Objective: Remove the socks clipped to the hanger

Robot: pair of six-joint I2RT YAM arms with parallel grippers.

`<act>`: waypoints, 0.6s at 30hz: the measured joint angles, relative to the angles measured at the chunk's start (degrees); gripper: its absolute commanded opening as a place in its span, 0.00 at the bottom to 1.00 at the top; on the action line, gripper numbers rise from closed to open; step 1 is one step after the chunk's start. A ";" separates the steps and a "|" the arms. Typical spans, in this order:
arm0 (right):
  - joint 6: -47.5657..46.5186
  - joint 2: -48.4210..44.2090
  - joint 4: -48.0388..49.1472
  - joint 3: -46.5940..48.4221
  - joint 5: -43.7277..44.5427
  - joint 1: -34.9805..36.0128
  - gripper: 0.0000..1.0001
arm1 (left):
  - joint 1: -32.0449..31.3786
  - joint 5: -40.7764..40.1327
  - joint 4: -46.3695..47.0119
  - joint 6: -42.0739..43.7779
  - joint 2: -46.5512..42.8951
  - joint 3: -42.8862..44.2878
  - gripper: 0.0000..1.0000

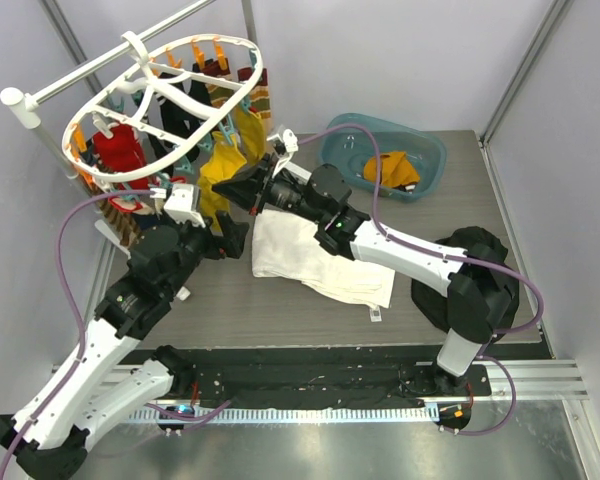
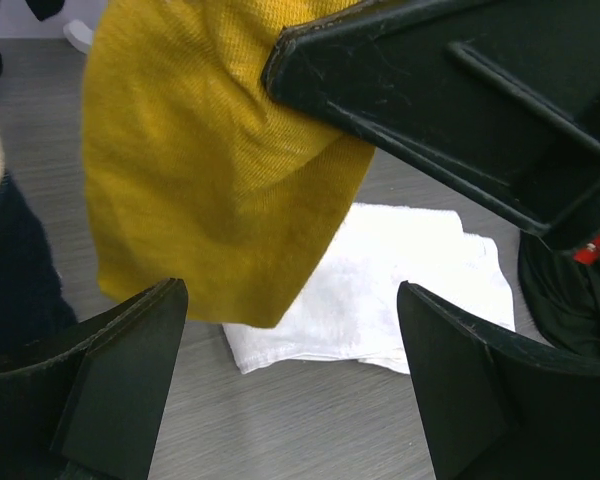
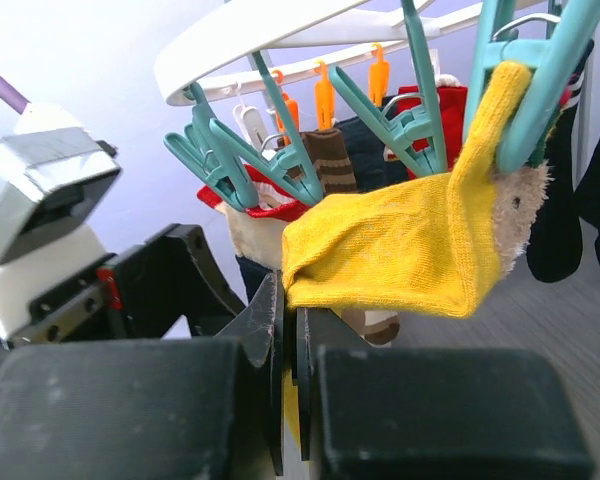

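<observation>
Top external: the hanger (image 1: pixel 130 176) hangs at the back left and carries the socks (image 1: pixel 115 150). Left wrist: the left gripper (image 2: pixel 292 295) is spread wide under a yellow sock (image 2: pixel 200 170), above a white cloth (image 2: pixel 400 270). Right wrist: the right gripper (image 3: pixel 288 320) is pressed together, pinching this sock's edge, and a teal clip (image 3: pixel 540 90) holds the sock.

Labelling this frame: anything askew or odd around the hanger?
Yes. One mustard yellow fabric sock sits askew: its top is pinched in a teal plastic clip on the white oval plastic hanger, while the right gripper, jaws shut on its other end, holds it out sideways, not hanging straight.
</observation>
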 measured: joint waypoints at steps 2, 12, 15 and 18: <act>0.87 -0.07 0.02 -0.11 0.28 0.04 0.01 | 0.00 -0.17 0.76 -0.09 0.90 0.00 0.81; 3.48 -1.46 -0.09 -1.66 1.53 0.02 0.01 | 0.00 -1.11 5.38 -1.20 4.04 -0.02 0.21; 3.65 -2.58 -0.48 -1.70 1.77 0.02 0.01 | 0.00 -1.33 6.56 -1.55 4.52 -0.02 0.00; 3.65 -3.69 -0.98 -1.70 2.10 0.02 0.02 | 0.00 -1.22 7.58 -1.86 4.94 -0.02 0.00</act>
